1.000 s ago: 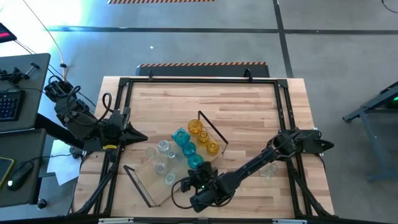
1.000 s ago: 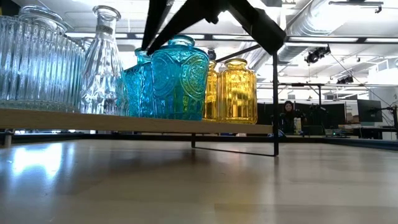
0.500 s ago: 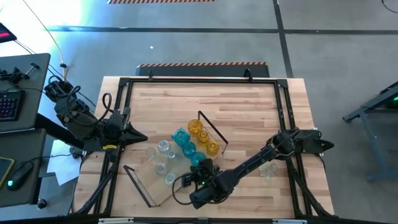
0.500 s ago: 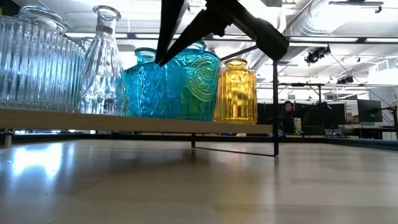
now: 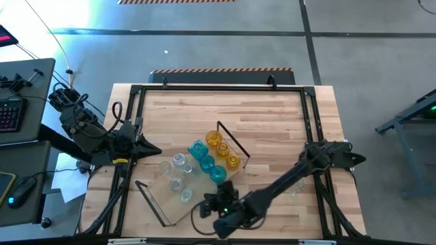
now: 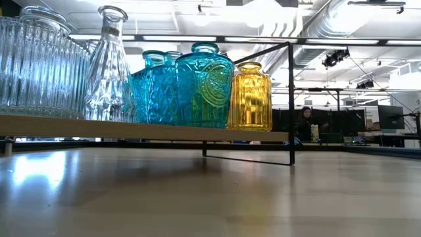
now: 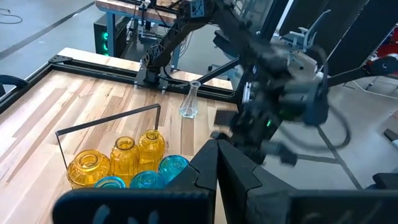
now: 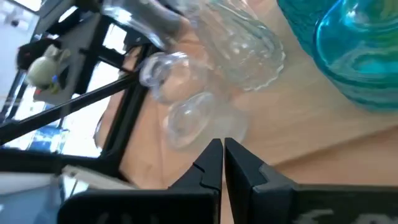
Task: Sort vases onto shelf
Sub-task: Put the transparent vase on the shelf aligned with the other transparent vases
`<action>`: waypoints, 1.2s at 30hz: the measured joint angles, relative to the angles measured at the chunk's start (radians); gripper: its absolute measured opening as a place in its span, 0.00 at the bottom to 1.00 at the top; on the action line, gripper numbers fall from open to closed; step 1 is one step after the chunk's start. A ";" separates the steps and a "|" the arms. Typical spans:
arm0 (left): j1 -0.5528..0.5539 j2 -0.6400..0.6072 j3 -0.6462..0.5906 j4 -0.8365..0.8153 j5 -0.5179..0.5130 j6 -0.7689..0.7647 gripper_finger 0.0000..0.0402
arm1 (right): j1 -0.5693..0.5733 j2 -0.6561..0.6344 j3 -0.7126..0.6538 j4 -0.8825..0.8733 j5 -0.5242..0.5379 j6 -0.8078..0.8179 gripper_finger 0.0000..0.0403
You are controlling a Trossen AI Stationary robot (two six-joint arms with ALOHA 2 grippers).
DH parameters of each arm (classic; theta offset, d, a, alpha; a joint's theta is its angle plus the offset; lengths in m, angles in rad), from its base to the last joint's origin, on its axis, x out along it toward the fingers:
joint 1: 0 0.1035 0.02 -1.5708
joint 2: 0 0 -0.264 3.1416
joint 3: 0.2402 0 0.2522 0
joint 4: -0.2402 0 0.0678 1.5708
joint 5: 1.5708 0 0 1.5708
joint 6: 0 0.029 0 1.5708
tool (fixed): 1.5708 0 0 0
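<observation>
1. High view: shelf (image 5: 178, 199) lies diagonal, centre-low on the table (image 5: 266, 116); amber, teal and clear vases (image 5: 204, 160) stand on it.
2. Right gripper (image 5: 221, 216) at 5 o'clock of the shelf, fingers pressed together, empty.
3. Left gripper (image 5: 151, 149) parked at 9 o'clock, fingers together.

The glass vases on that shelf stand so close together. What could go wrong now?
The teal vase stands near the shelf edge, tight against its neighbours, so a bump could topple several. The right end effector, shut, hangs beside the clear vases and might clip them. One clear vase waits apart by the right arm's base.
</observation>
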 joint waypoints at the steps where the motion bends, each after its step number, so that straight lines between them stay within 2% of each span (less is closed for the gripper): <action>1: 0.000 0.000 0.000 0.000 0.000 0.000 0.00 | 0.009 -0.017 0.000 -0.018 -0.003 0.000 0.00; 4: 0.000 0.000 0.000 -0.002 0.001 -0.001 0.00 | 0.034 -0.085 0.000 -0.108 -0.032 0.000 0.00; 8: 0.000 0.000 0.000 -0.003 0.002 0.007 0.00 | 0.057 -0.191 0.001 -0.333 -0.136 0.024 0.00; 14: 0.000 0.000 0.000 -0.003 0.001 0.009 0.00 | 0.061 -0.335 0.001 -0.715 -0.463 0.029 0.00; 16: 0.000 0.001 0.000 -0.003 0.000 0.006 0.00 | 0.061 -0.365 0.001 -0.802 -0.566 0.019 0.00; 20: 0.000 0.002 0.000 -0.003 -0.006 -0.008 0.00 | 0.072 -0.405 0.001 -0.928 -0.709 -0.031 0.00; 23: 0.000 0.002 0.000 -0.003 -0.008 -0.025 0.00 | 0.092 -0.437 -0.040 -0.916 -0.751 -0.062 0.05; 28: 0.000 0.006 0.000 -0.001 -0.008 -0.029 0.00 | 0.159 -0.527 -0.251 -0.911 -0.861 0.068 0.21; 32: 0.000 0.008 0.000 0.000 -0.009 -0.029 0.00 | 0.210 -0.638 -0.442 -0.754 -0.840 0.186 0.36; 36: 0.000 0.008 0.000 0.006 -0.014 -0.039 0.00 | 0.218 -0.736 -0.569 -0.678 -0.827 0.236 0.45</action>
